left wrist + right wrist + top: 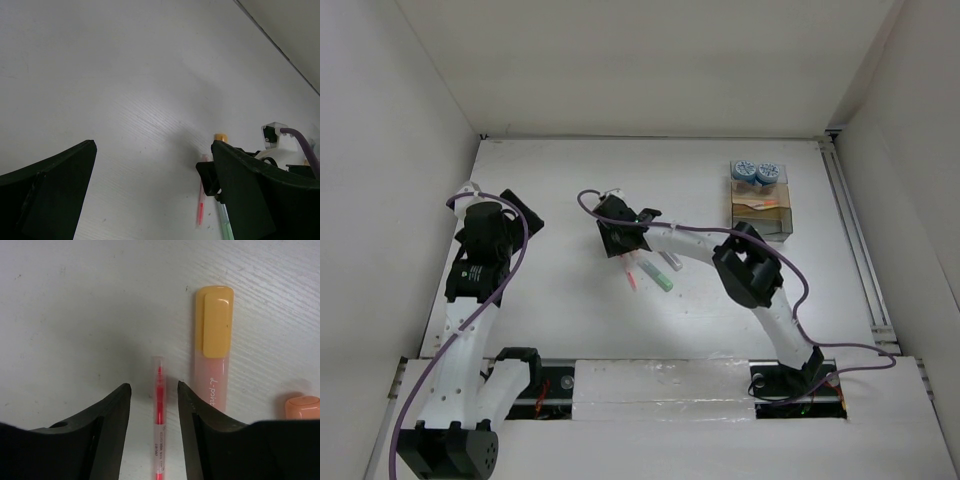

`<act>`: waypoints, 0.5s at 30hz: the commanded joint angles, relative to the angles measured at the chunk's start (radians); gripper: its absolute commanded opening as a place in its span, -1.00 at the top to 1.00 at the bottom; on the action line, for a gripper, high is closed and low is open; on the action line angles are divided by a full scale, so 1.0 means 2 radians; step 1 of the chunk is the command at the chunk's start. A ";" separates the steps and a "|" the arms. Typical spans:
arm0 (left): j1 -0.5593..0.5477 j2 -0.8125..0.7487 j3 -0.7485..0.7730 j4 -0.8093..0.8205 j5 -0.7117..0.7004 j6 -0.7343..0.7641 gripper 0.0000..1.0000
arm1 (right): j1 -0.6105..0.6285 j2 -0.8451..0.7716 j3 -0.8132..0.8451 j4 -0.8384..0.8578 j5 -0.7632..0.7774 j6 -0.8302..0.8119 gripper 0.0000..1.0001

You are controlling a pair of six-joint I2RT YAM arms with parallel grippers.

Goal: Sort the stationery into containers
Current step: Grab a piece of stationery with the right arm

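My right gripper [620,243] is open and low over the table, its jaws on either side of a slim clear pen with red ink [159,410], not touching it. A pink highlighter with a yellow cap [215,350] lies just right of it, and an orange cap [302,407] shows further right. In the top view a red pen [630,276], a green pen [658,278] and a pale pen [672,263] lie together. The clear organizer [761,212] stands at the back right, with two blue-and-white tubs [756,172] in its far end. My left gripper [154,145] is open and empty.
White walls close in the table on the left, back and right. A metal rail [853,235] runs along the right edge. The left wrist view shows the red pen [201,205], the green pen [225,222] and the right wrist's white housing [276,140].
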 commanded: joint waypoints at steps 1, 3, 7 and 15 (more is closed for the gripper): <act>0.002 -0.001 0.005 0.013 0.006 0.006 -0.98 | 0.006 0.007 0.013 -0.007 -0.003 0.003 0.08; 0.002 -0.001 0.005 0.013 0.006 0.006 -0.98 | 0.006 0.018 0.018 -0.021 0.001 0.003 0.16; 0.002 -0.001 0.005 0.013 0.006 0.006 -0.98 | 0.020 0.028 0.018 -0.037 0.024 0.003 0.45; 0.002 -0.005 0.005 0.013 0.006 0.006 -0.98 | 0.026 0.012 0.013 -0.037 -0.006 0.013 1.00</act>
